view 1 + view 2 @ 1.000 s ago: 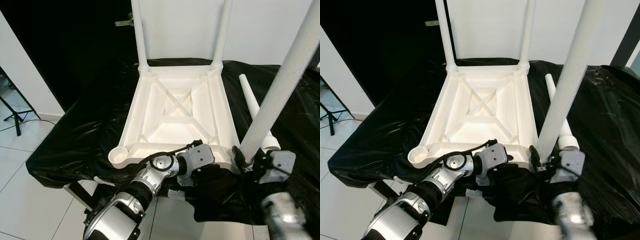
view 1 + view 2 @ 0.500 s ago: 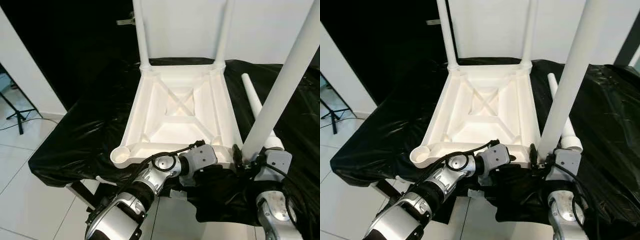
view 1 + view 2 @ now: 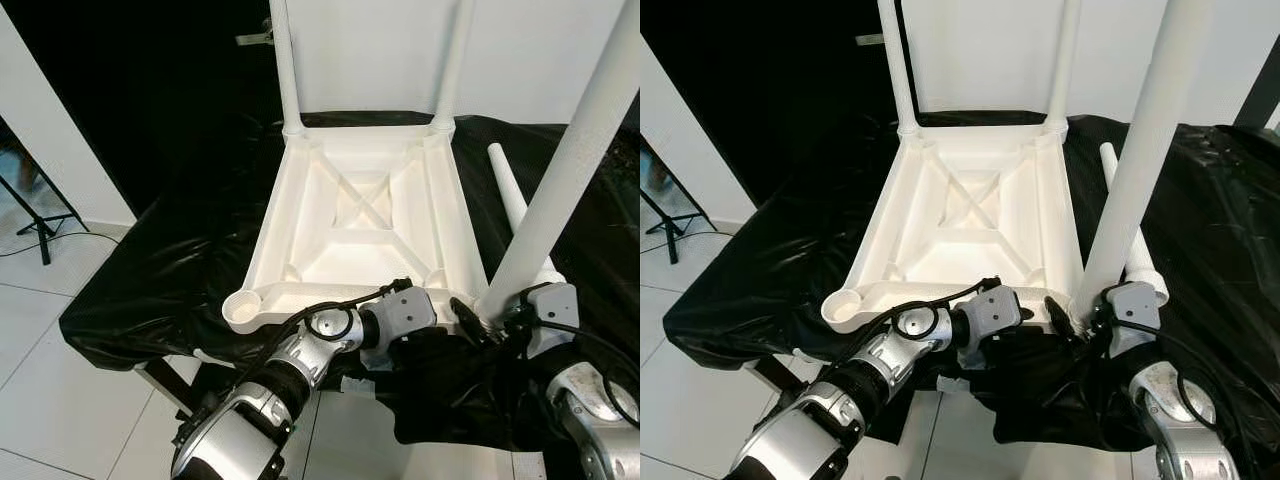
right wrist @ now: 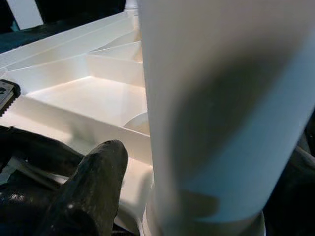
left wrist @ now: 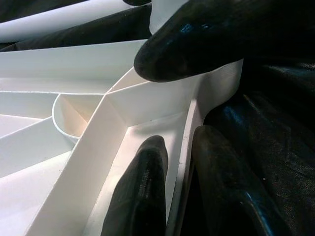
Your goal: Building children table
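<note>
The white tabletop [image 3: 360, 225] lies upside down on the black-draped desk [image 3: 160, 270]. Two legs [image 3: 284, 65] already stand in its far corners. My right gripper [image 3: 1080, 318] is open around a third leg [image 3: 1135, 170] at the near right corner socket; it looks seated, though I can't be sure. My left gripper [image 5: 172, 187] has its fingers [image 5: 140, 191] narrowed on the tabletop's near rim, steadying it. The near left socket [image 3: 243, 307] is still bare, and a fourth leg [image 3: 512, 200] lies on the desk just right of the tabletop.

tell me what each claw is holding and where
Right claw holds nothing, open around a white table leg at its bottom end; left claw pinches the tabletop's near edge.
</note>
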{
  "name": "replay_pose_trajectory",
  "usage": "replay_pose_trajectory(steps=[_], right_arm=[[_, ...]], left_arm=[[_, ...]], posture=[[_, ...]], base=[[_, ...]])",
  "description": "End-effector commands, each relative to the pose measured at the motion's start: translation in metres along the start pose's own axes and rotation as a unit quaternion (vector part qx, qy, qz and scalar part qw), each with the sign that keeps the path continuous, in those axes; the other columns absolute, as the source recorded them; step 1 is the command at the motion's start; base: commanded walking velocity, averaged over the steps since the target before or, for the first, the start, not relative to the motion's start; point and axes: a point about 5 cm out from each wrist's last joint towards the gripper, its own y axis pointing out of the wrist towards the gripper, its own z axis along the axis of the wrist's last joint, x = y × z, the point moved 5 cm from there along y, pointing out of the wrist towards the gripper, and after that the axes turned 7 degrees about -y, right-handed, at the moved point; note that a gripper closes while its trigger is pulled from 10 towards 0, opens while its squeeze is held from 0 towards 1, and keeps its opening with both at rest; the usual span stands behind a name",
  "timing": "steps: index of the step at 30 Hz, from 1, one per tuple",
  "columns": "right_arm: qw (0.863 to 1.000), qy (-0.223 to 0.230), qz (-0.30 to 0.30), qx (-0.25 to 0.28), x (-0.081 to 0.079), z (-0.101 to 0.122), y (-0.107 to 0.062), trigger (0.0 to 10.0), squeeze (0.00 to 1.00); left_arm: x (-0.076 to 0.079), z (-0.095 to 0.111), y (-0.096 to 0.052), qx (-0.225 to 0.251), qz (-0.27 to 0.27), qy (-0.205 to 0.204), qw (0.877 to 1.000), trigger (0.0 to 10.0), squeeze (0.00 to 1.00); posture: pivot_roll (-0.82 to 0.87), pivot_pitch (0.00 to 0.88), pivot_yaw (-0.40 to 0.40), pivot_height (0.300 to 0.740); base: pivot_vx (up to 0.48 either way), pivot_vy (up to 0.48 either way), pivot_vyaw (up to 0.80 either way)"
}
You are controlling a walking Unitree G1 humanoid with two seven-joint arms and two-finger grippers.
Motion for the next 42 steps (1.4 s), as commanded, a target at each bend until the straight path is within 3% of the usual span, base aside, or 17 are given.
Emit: replay_pose_trajectory(steps=[1, 11, 13, 15, 17, 18, 19, 21, 26, 31, 32, 33, 34, 36, 37, 38, 42], right_arm=[[0.998, 0.007, 0.054, -0.02, -0.013, -0.01, 0.0, 0.0, 0.0], [0.994, 0.015, 0.089, -0.054, -0.017, -0.023, -0.004, 0.0, 0.0], [0.998, 0.031, 0.0, -0.049, -0.014, -0.024, -0.002, 0.0, 0.0], [0.998, 0.031, 0.0, -0.049, -0.014, -0.024, -0.002, 0.0, 0.0], [0.997, 0.04, -0.054, -0.045, -0.01, -0.023, -0.003, 0.0, 0.0], [0.99, 0.049, -0.125, -0.04, -0.003, -0.023, -0.005, 0.0, 0.0], [0.99, 0.049, -0.125, -0.04, -0.003, -0.023, -0.005, 0.0, 0.0], [0.972, 0.061, -0.223, -0.038, 0.003, -0.024, -0.011, 0.0, 0.0], [0.96, 0.055, -0.27, -0.049, 0.006, -0.026, -0.014, 0.0, 0.0], [0.963, 0.051, -0.259, -0.046, 0.002, -0.024, -0.01, 0.0, 0.0], [0.966, 0.05, -0.249, -0.043, -0.001, -0.022, -0.008, 3.8, 0.0], [0.966, 0.05, -0.249, -0.043, -0.001, -0.022, -0.008, 3.8, 0.0], [0.969, 0.051, -0.236, -0.04, -0.005, -0.021, -0.006, 10.0, 0.0], [0.969, 0.051, -0.236, -0.04, -0.005, -0.021, -0.006, 10.0, 0.0], [0.972, 0.053, -0.224, -0.037, -0.008, -0.021, -0.005, 10.0, 0.56], [0.975, 0.056, -0.21, -0.033, -0.009, -0.02, -0.004, 10.0, 1.0], [0.978, 0.06, -0.196, -0.029, -0.01, -0.021, -0.004, 10.0, 1.0]], left_arm=[[0.018, -0.038, -0.004, -0.066, -0.029, -0.033, 0.997, 10.0, 0.0], [0.018, -0.04, -0.006, -0.068, -0.028, -0.034, 0.997, 10.0, 0.0], [0.018, -0.04, -0.006, -0.068, -0.028, -0.034, 0.997, 10.0, 0.0], [0.018, -0.04, -0.006, -0.068, -0.028, -0.034, 0.997, 10.0, 0.0], [0.018, -0.04, -0.006, -0.067, -0.028, -0.035, 0.997, 10.0, 0.0], [0.018, -0.04, -0.006, -0.067, -0.028, -0.036, 0.997, 10.0, 0.0], [0.018, -0.04, -0.006, -0.067, -0.028, -0.036, 0.997, 10.0, 0.0], [0.019, -0.04, -0.005, -0.066, -0.028, -0.037, 0.997, 10.0, 0.0], [0.019, -0.041, -0.006, -0.067, -0.027, -0.037, 0.997, 10.0, 0.0], [0.02, -0.042, -0.006, -0.068, -0.026, -0.039, 0.997, 10.0, 0.0], [0.02, -0.042, -0.006, -0.068, -0.026, -0.039, 0.997, 10.0, 0.0], [0.02, -0.042, -0.006, -0.068, -0.026, -0.039, 0.997, 10.0, 0.0], [0.021, -0.043, -0.006, -0.068, -0.027, -0.04, 0.997, 10.0, 0.0], [0.021, -0.043, -0.006, -0.068, -0.027, -0.04, 0.997, 10.0, 0.0], [0.021, -0.043, -0.006, -0.068, -0.028, -0.04, 0.997, 10.0, 0.0], [0.022, -0.043, -0.006, -0.068, -0.029, -0.04, 0.996, 10.0, 0.0], [0.022, -0.043, -0.006, -0.068, -0.029, -0.04, 0.996, 10.0, 0.0]], posture=[[0.04, 0.0, 0.047, 0.74], [0.05, 0.0, 0.047, 0.74], [0.05, 0.0, 0.043, 0.74], [0.05, 0.0, 0.043, 0.74], [0.05, 0.0, 0.043, 0.74], [0.05, 0.0, 0.036, 0.74], [0.05, 0.0, 0.036, 0.74], [0.06, 0.0, 0.035, 0.74], [0.07, 0.0, 0.034, 0.74], [0.07, 0.0, 0.034, 0.74], [0.07, 0.0, 0.034, 0.74], [0.07, 0.0, 0.034, 0.74], [0.06, 0.0, 0.035, 0.74], [0.06, 0.0, 0.035, 0.74], [0.06, 0.0, 0.037, 0.74], [0.06, 0.0, 0.037, 0.74], [0.06, 0.0, 0.039, 0.74]], base=[[0.0, 0.0, 0.0], [0.0, 0.0, 0.0], [0.0, 0.0, 0.0], [0.0, 0.0, 0.0], [0.0, 0.0, 0.0], [0.0, 0.0, 0.0], [0.0, 0.0, 0.0], [0.0, 0.0, 0.0], [0.0, 0.0, 0.0], [0.0, 0.0, 0.0], [0.0, 0.0, 0.0], [0.0, 0.0, 0.0], [0.0, 0.0, 0.0], [0.0, 0.0, 0.0], [0.0, 0.0, 0.0], [0.0, 0.0, 0.0], [0.0, 0.0, 0.0]])
